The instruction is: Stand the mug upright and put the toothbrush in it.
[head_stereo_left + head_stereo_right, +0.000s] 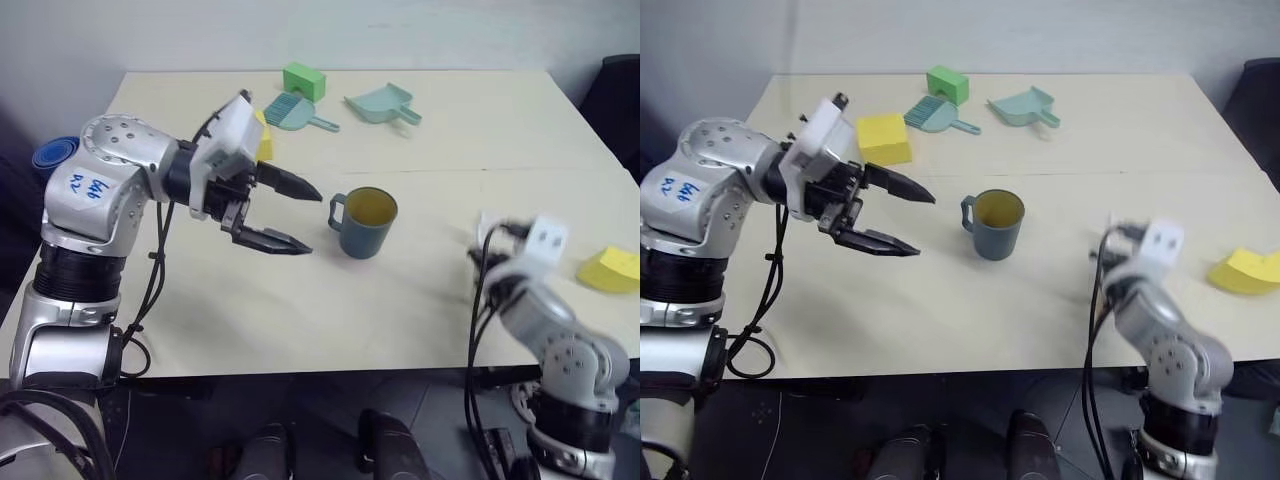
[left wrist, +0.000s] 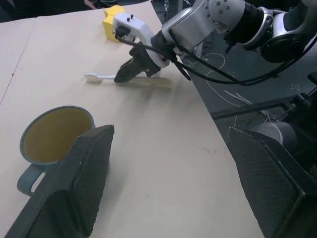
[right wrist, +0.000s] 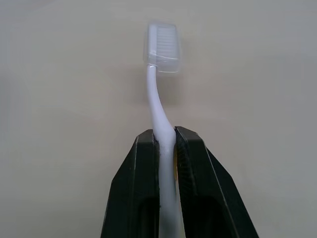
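Dustpan (image 1: pixel 382 103), brush (image 1: pixel 296 112) (green block (image 1: pixel 304 80) nearby)

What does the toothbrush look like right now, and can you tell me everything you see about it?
The toothbrush is slim, looks like smooth plastic, with a white neck that curves gently up to a white bristled head under a clear cap. The right tool is shut on its handle, so both black fingers press its sides. In the left wrist view it sticks out sideways just over the pale table, to the right of the mug.
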`<control>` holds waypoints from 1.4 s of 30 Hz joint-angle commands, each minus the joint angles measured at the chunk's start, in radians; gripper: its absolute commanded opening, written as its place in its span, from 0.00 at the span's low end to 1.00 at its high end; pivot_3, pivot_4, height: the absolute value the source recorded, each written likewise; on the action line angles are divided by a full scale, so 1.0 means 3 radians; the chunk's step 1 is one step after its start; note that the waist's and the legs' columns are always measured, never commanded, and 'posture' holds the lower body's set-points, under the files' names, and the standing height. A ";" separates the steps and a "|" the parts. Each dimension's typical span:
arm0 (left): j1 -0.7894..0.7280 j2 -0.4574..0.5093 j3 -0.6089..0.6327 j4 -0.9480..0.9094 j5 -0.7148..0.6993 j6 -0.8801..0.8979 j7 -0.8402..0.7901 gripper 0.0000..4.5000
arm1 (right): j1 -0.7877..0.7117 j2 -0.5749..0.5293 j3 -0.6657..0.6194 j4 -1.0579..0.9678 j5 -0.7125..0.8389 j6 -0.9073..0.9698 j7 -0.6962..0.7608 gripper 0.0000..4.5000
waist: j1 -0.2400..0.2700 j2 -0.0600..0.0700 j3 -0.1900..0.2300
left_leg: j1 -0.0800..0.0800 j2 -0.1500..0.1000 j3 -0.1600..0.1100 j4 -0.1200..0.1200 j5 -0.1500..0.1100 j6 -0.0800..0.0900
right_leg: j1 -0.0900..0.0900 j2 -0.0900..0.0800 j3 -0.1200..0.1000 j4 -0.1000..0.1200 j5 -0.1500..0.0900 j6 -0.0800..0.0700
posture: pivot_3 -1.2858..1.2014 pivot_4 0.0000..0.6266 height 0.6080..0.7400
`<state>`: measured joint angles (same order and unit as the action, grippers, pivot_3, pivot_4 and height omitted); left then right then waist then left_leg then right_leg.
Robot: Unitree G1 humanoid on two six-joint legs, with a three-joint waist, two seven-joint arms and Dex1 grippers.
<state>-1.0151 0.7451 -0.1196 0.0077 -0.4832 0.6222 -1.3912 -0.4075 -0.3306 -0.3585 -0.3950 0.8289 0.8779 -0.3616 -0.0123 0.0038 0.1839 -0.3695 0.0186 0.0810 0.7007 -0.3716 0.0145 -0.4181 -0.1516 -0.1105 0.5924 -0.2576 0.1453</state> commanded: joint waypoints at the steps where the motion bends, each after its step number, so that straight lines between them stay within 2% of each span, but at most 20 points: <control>1: -0.0007 0.0079 0.0293 -0.0176 -0.0172 0.0221 0.0198 0.86 | -0.0606 0.0136 0.0098 -0.0141 0.0127 -0.0527 0.0583 0.04 | -0.0025 0.0002 0.0000 | 0.0001 0.0002 -0.0001 0.0000 0.0000 0.0000 | -0.0003 0.0001 0.0000 0.0007 0.0000 0.0000 | 0.52 0.24 1.00; 6: 0.0120 0.0203 0.0421 -0.0260 -0.0135 0.0270 0.0378 0.86 | -0.1246 0.0488 0.0512 0.0544 -0.0162 -0.0995 0.1142 0.04 | -0.0067 0.0002 0.0000 | -0.0001 0.0002 -0.0011 -0.0006 -0.0001 -0.0002 | -0.0004 0.0004 -0.0010 0.0012 0.0000 0.0000 | 0.52 0.24 1.00; 12: 0.0122 0.0190 0.0641 -0.0379 -0.0288 0.0563 0.0747 0.86 | -0.1428 0.0792 0.0874 0.1429 -0.0867 -0.1806 0.1555 0.04 | -0.0062 0.0002 0.0000 | -0.0002 0.0002 -0.0015 -0.0003 -0.0001 -0.0003 | -0.0004 0.0003 -0.0011 0.0015 0.0000 0.0000 | 0.52 0.24 1.00; 15: 0.0122 0.0202 0.0690 -0.0438 -0.0329 0.0646 0.0875 0.86 | -0.1426 0.0861 0.0897 0.1652 -0.1023 -0.1995 0.1649 0.04 | -0.0070 0.0002 0.0000 | -0.0002 0.0002 -0.0017 -0.0003 -0.0001 -0.0003 | -0.0004 0.0003 -0.0011 0.0016 0.0000 0.0000 | 0.52 0.24 1.00; 21: 0.0099 0.0237 0.0771 -0.0402 -0.0316 0.0623 0.1044 0.86 | -0.1223 0.0931 0.0966 0.1461 -0.1164 -0.1998 0.1693 0.46 | -0.0090 0.0003 0.0000 | -0.0001 0.0003 -0.0018 -0.0005 0.0000 -0.0006 | -0.0004 0.0004 -0.0013 0.0017 0.0000 0.0000 | 0.52 0.24 1.00; 25: 0.0056 0.0197 0.0795 -0.0320 -0.0350 0.0629 0.1121 0.86 | -0.1052 0.0864 0.0910 0.0866 -0.1091 -0.1773 0.1596 0.71 | -0.0083 0.0003 0.0001 | -0.0002 0.0003 -0.0019 -0.0004 0.0000 -0.0007 | -0.0004 0.0004 -0.0013 0.0018 0.0000 0.0000 | 0.52 0.24 1.00; 27: 0.0063 0.0178 0.0766 -0.0274 -0.0324 0.0566 0.1123 0.86 | -0.1003 0.0730 0.0837 0.0458 -0.0823 -0.1478 0.1661 0.85 | -0.0082 0.0003 0.0001 | -0.0002 0.0003 -0.0019 -0.0004 0.0000 -0.0007 | -0.0004 0.0004 -0.0013 0.0018 0.0000 0.0000 | 0.52 0.24 1.00; 29: 0.0069 0.0166 0.0737 -0.0230 -0.0315 0.0528 0.1102 0.86 | -0.0979 0.0503 0.0734 0.0116 -0.0526 -0.1147 0.1755 0.98 | -0.0068 0.0003 0.0001 | -0.0002 0.0003 -0.0019 -0.0003 0.0000 -0.0008 | -0.0004 0.0004 -0.0013 0.0018 0.0000 0.0000 | 0.52 0.24 1.00; 32: 0.0076 0.0172 0.0731 -0.0192 -0.0404 0.0568 0.0997 0.86 | -0.1048 -0.0140 0.0435 -0.0182 0.0162 -0.0540 0.2067 0.99 | -0.0049 0.0003 0.0001 | -0.0002 0.0003 -0.0021 -0.0002 0.0000 -0.0008 | -0.0003 0.0003 -0.0015 0.0017 0.0000 0.0000 | 0.52 0.24 1.00; 35: 0.0177 0.0275 0.0715 -0.0200 -0.0402 0.0483 0.0814 0.86 | -0.0990 -0.1454 0.0040 -0.0122 0.0881 0.0250 0.3055 0.99 | -0.0031 0.0007 0.0006 | -0.0004 0.0002 -0.0018 0.0000 -0.0001 -0.0006 | -0.0001 0.0002 -0.0014 0.0010 0.0000 0.0000 | 0.52 0.24 1.00; 37: 0.0246 0.0386 0.0714 -0.0201 -0.0390 0.0416 0.0651 0.86 | -0.0637 -0.2379 -0.0123 -0.0002 0.0878 0.0450 0.4026 0.99 | 0.0017 0.0009 0.0008 | -0.0006 0.0002 -0.0014 -0.0004 -0.0003 -0.0003 | -0.0001 0.0003 -0.0013 0.0001 0.0000 0.0000 | 0.52 0.24 1.00; 39: 0.0347 0.0575 0.0722 -0.0161 -0.0345 0.0334 0.0471 0.86 | -0.0132 -0.3132 -0.0237 0.0246 0.0554 0.0381 0.4867 0.99 | 0.0040 0.0008 0.0008 | -0.0002 0.0008 -0.0012 -0.0008 -0.0005 -0.0002 | 0.0000 0.0010 -0.0015 -0.0001 0.0000 0.0000 | 0.52 0.24 1.00; 41: 0.0482 0.0793 0.0752 -0.0087 -0.0306 0.0223 0.0262 0.86 | 0.0201 -0.3536 -0.0328 0.0596 0.0261 0.0222 0.5303 0.99 | 0.0015 -0.0004 0.0008 | 0.0004 0.0011 0.0001 -0.0011 -0.0006 0.0000 | -0.0001 0.0013 -0.0007 -0.0006 0.0000 0.0000 | 0.52 0.24 1.00; 42: 0.0557 0.0905 0.0790 -0.0031 -0.0298 0.0180 0.0163 0.86 | 0.0268 -0.3616 -0.0372 0.0756 0.0182 0.0166 0.5395 0.99 | 0.0007 -0.0006 0.0008 | 0.0003 0.0011 0.0011 -0.0006 -0.0010 0.0001 | -0.0001 0.0012 0.0000 -0.0007 0.0000 0.0000 | 0.52 0.24 1.00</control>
<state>-0.8555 0.9700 0.0711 -0.0161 -0.5802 0.7097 -1.2934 -0.3303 -1.3829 -0.4107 -0.2225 0.9281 0.9689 1.1750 -0.0102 0.0021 0.1863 -0.3676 0.0217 0.0884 0.6996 -0.3747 0.0150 -0.4186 -0.1484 -0.1077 0.5893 -0.2576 0.1452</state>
